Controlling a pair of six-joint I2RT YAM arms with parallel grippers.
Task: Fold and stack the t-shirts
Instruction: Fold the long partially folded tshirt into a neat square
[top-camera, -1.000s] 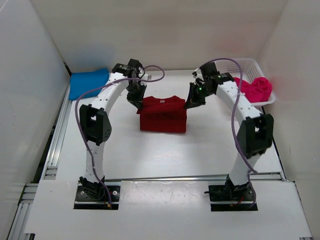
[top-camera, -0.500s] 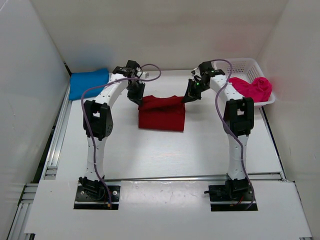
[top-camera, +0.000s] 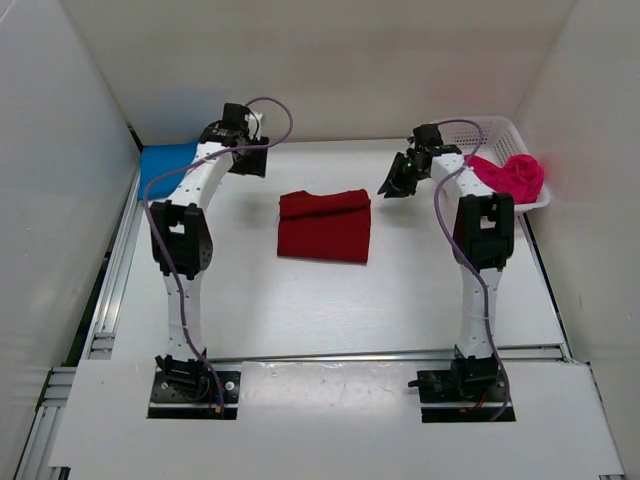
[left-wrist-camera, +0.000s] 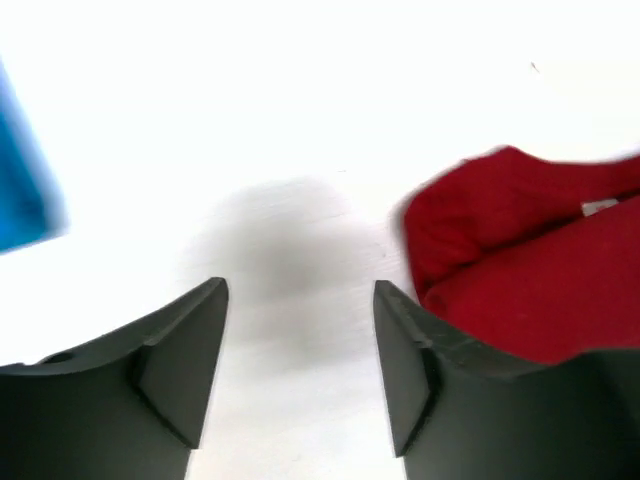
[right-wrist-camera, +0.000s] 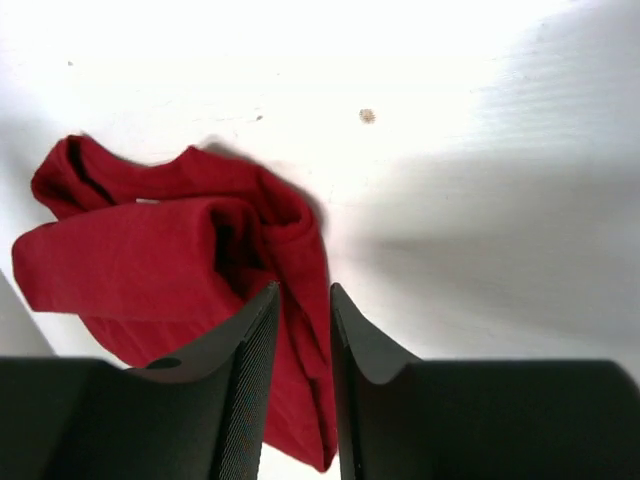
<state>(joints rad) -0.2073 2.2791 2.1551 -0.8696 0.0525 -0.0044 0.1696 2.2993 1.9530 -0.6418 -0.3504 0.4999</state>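
Dark red cloth shirt (top-camera: 324, 226): folded mid-table, untouched.
Left gripper (left-wrist-camera: 300, 290): wide, empty.
Right gripper (right-wrist-camera: 303, 292): narrow gap, empty.
Bright blue cloth shirt (top-camera: 160, 170): far-left corner — arm hides part.
Bright pink cloth shirt (top-camera: 515, 175): bunched in white mesh basket (top-camera: 495, 122).

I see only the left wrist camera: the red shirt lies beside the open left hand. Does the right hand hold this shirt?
Observer: No. The right hand hangs apart from the red shirt, on its right side, and nothing is between its fingers.
Operator: I also see some blue cloth. Is there a third shirt?
Observer: Yes. A pink shirt lies bunched in the white basket, at the far right corner of the table.
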